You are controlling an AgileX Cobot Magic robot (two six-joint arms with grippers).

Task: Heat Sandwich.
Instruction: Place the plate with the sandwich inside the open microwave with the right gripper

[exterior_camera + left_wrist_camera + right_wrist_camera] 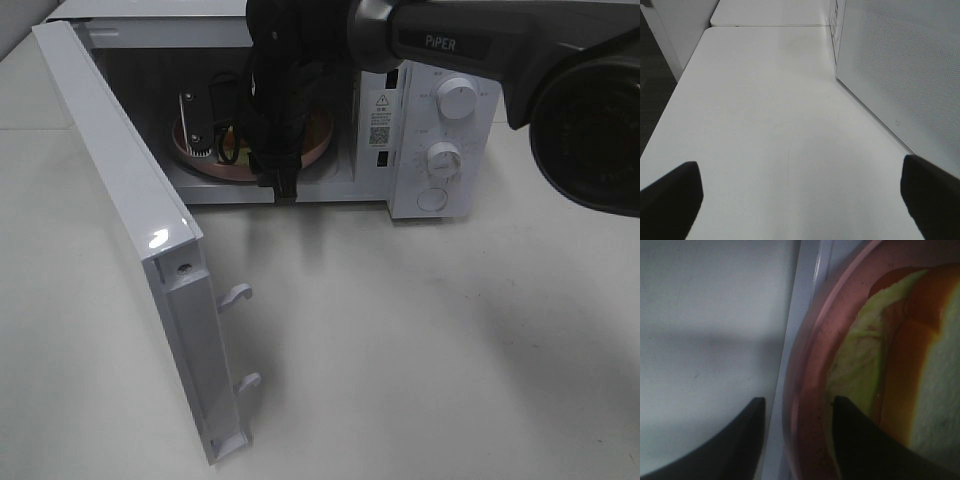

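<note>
The sandwich (920, 390), white bread with a tan crust and a pale green layer, lies on the round pink plate (810, 390) inside the open microwave (430, 130). My right gripper (796, 402) straddles the plate's rim, one finger outside it and one over the plate. Its fingers stand apart, with a strip of white floor showing beside the rim. From the high camera my right arm (280, 90) hides part of the sandwich; bits of it and much of the plate (318, 135) show. Beside the microwave's side wall (900, 65), my left gripper (800, 167) hangs wide open over the white table, holding nothing.
The microwave door (120, 200) swings far out to the left, its two latch hooks (238, 293) pointing into the table space. Two dials (457, 98) and a button sit on the panel at the right. The white table (420, 340) spreads in front.
</note>
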